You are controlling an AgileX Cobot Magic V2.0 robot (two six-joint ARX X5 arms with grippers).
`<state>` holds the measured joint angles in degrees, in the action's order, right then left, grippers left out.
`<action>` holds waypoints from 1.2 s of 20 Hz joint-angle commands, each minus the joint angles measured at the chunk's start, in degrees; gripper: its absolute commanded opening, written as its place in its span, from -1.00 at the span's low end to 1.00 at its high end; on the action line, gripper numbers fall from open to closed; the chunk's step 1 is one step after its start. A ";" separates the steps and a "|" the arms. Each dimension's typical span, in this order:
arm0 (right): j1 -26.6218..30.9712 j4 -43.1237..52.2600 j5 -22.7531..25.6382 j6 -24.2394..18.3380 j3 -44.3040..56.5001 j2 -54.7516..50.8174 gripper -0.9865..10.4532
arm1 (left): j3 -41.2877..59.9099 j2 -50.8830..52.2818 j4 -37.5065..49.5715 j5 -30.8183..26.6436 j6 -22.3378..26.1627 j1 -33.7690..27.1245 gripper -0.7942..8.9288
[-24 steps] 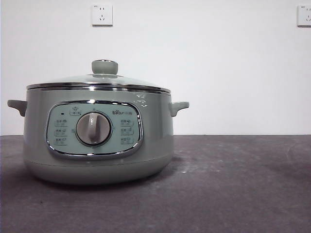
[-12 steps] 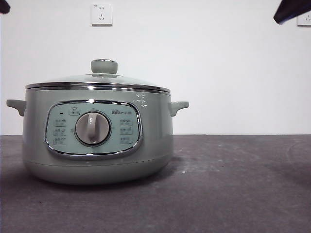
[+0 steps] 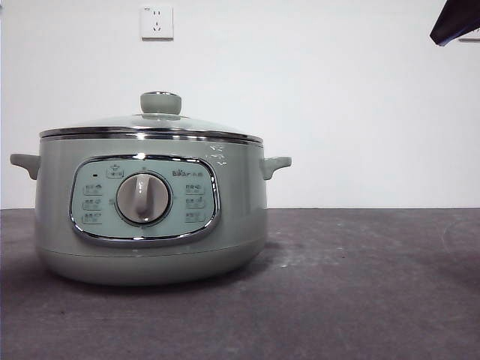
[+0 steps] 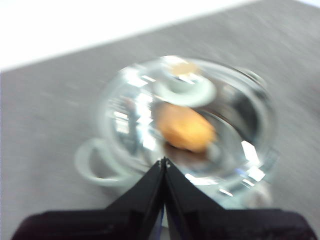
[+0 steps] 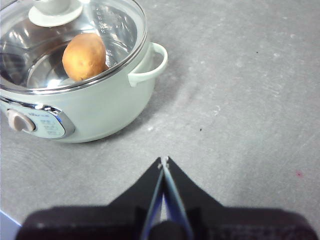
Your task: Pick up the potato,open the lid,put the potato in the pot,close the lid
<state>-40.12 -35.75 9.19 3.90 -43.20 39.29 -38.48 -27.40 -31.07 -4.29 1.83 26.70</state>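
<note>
The pale sage-green pot [image 3: 150, 217] stands on the grey table, left of centre in the front view. The glass lid [image 3: 154, 124] sits shut on it, its green knob [image 3: 160, 103] upright. The orange-brown potato [image 5: 84, 56] lies inside the pot under the lid; it also shows, blurred, in the left wrist view [image 4: 186, 127]. My left gripper [image 4: 164, 161] is shut and empty, off to the left of the pot [image 4: 185, 125]. My right gripper [image 5: 163, 161] is shut and empty, above the bare table beside the pot [image 5: 75, 95]. A black arm tip [image 3: 457, 21] shows at the front view's top right corner.
A white wall with a socket [image 3: 156, 22] stands behind the table. The grey table [image 3: 360, 285] stretches to the right of the pot.
The black tip at the top left corner has left the front view. The tip at the top right has shifted slightly. Pot and lid have not moved.
</note>
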 commanded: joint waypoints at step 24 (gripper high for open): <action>-0.02 0.24 0.15 0.59 0.57 -0.09 -0.83 | 37.92 27.30 19.43 3.26 -0.61 -19.80 -0.84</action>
<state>-40.12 -35.77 9.19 3.90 -43.20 39.29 -1.45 -0.27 -11.70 -1.23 1.45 7.11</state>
